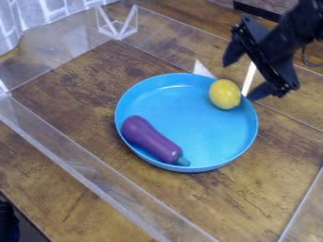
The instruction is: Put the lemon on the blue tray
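The yellow lemon (pixel 225 94) lies inside the blue tray (pixel 177 109), close to its far right rim. My black gripper (pixel 263 76) hangs just right of the lemon, over the tray's right edge, tilted down. Its fingers (pixel 282 79) stand apart and hold nothing. I cannot tell whether a finger touches the lemon, because the gripper is blurred.
A purple eggplant (pixel 154 140) lies in the tray's near left part. Clear acrylic walls (pixel 76 175) run along the left and front of the wooden table (pixel 76 90). A small clear stand (pixel 120 19) sits at the back left.
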Tool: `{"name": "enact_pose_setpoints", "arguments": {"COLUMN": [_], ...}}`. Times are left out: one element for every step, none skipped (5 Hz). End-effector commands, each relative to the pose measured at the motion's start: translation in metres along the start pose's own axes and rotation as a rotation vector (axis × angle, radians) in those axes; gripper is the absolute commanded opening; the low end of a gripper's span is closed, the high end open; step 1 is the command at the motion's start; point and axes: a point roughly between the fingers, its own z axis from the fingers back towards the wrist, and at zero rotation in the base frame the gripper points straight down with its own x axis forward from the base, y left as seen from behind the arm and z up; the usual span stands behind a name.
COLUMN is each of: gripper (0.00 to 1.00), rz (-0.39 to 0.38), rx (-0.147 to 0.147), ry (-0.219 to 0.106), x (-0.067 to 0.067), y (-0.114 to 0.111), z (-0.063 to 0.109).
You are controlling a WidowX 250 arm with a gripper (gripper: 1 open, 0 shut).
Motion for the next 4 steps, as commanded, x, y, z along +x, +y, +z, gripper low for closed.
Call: {"name": "enact_pose_setpoints", "arguments": {"gripper": [1.0, 1.0, 0.0, 0.0], "rz": [0.081, 0.049, 0.013, -0.018], "rx": [-0.002, -0.005, -0.007, -0.014], "ry": [-0.034, -0.047, -0.061, -0.086], "x": [0.022, 0.017, 0.011, 0.014], "y": [0.007, 0.013, 0.016, 0.015], "z": [0.015, 0.008, 0.0, 0.005]}}
